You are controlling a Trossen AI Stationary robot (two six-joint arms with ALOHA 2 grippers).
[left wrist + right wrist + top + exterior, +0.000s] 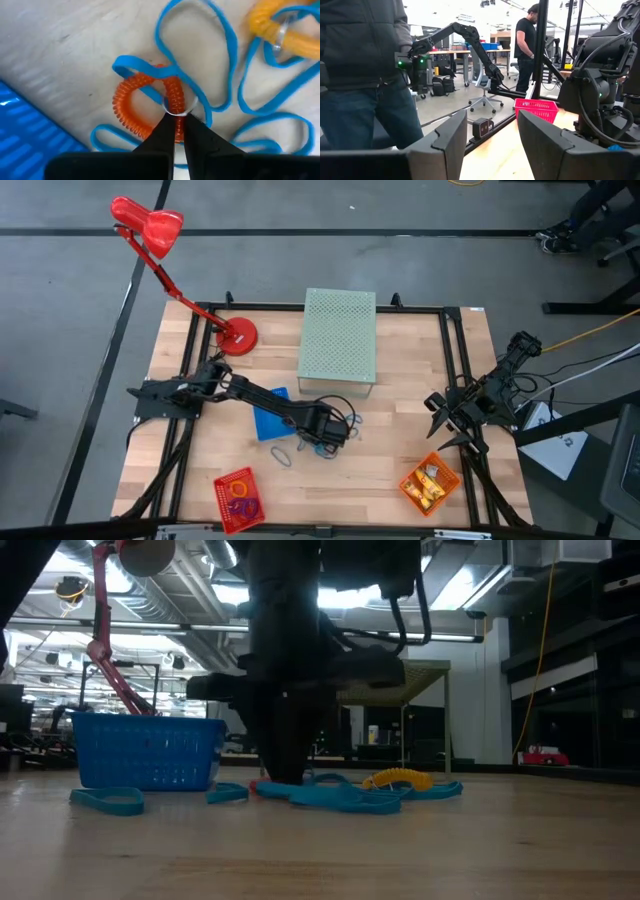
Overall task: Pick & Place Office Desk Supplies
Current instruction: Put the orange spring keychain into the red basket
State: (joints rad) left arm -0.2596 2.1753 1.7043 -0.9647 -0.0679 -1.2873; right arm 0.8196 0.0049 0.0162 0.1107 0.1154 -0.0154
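My left gripper (176,131) reaches to the table's middle (328,432) and stands with its fingers down in a pile of loose loops (285,775). It is shut on an orange coiled loop (131,105) that carries a small metal ring (176,107). Several thin blue loops (220,60) lie flat around and over the coil, and a yellow coiled loop (280,25) lies beyond them (398,778). More blue loops (105,800) lie near the blue basket. My right gripper (492,125) waits open at the table's right edge (440,420), touching nothing. My left gripper pinches the orange coiled loop between its two fingers, on the stretch of coil just behind the metal ring (176,122). The fingers (161,132) come from above, pointing down. The coil lies on the table with a blue loop (145,67) crossing over it.
A blue mesh basket (270,418) stands just left of the pile (150,750). A red basket (238,498) and an orange basket (430,485) stand near the near edge. The pale green perforated box (338,345) and a red desk lamp (235,335) stand farther back. People stand beyond the table (365,75).
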